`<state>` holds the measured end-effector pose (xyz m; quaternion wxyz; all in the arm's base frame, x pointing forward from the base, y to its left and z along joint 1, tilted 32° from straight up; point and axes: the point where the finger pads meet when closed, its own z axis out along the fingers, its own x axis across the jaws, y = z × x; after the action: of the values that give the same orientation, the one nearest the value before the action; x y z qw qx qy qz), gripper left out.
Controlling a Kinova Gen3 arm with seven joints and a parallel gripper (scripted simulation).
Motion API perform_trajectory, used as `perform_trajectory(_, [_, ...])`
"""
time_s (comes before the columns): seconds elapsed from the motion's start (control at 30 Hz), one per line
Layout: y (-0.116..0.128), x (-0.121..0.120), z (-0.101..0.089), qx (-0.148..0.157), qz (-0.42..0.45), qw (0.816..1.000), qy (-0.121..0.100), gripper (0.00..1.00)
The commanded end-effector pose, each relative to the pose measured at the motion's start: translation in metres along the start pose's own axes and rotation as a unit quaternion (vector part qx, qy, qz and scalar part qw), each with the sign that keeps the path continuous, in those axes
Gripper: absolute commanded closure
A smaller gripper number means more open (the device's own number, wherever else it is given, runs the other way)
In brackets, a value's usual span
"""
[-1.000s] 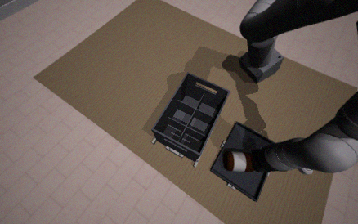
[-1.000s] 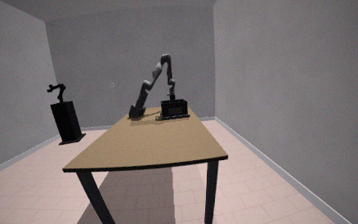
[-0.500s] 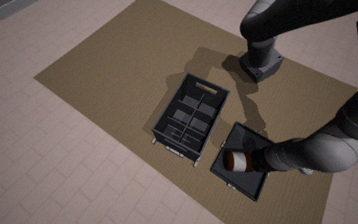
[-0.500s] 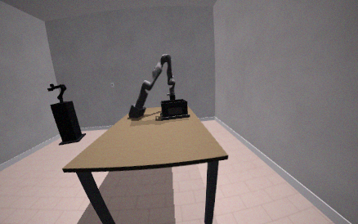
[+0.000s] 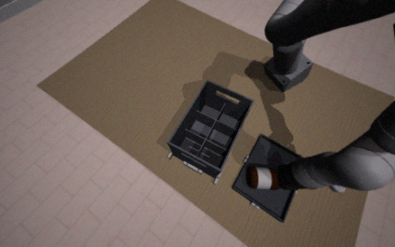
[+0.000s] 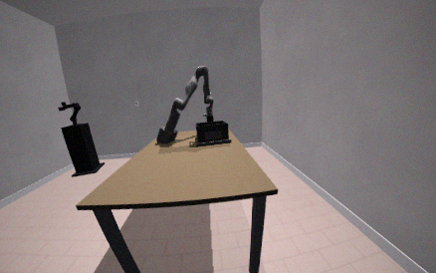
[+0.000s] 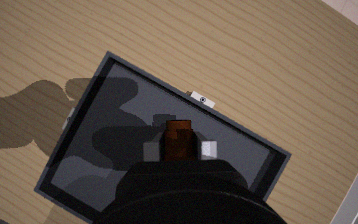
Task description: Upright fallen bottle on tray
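Note:
A brown bottle (image 5: 261,178) with a pale label is held above the dark flat tray on the table. My gripper (image 7: 178,141) is shut on the bottle (image 7: 178,140), its two pale fingertips on either side of the brown body. In the wrist view the bottle points down toward the tray, and I cannot tell whether its base touches it. In the exterior view the gripper (image 6: 208,116) hangs over the table's far end, where the tray is hidden.
A dark crate (image 5: 211,129) with several empty compartments stands beside the tray on the left; it also shows in the exterior view (image 6: 212,132). The arm's base (image 5: 288,72) sits behind. The table edge runs close in front of the tray.

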<state>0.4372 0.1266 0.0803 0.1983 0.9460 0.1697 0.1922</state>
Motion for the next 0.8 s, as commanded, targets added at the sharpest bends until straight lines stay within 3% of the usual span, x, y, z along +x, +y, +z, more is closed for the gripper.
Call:
perform_trajectory(0.0, [0.0, 0.0003, -0.0005, 0.0, 0.0, 1.0, 0.0, 1.0])
perform_trajectory(0.77, [0.0, 0.0003, -0.0078, 0.0, 0.0, 1.0, 0.0, 1.0])
